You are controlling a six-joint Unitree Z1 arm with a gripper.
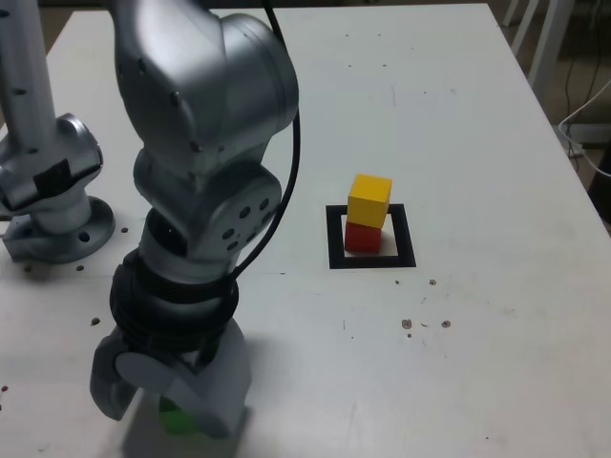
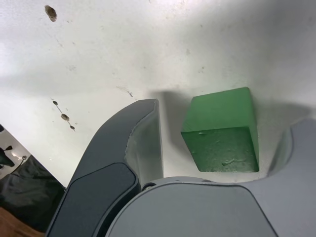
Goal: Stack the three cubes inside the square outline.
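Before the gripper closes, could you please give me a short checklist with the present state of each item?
1. Green cube sits between the open fingers of the gripper: ok.
2. Fingers clear of the cube, gap showing on both sides: ok.
3. Cube resting flat on the table: ok.
4. Yellow cube stacked on the red cube: ok, slightly offset.
5. Stack inside the square outline: ok.
6. Top of the yellow cube free: ok.
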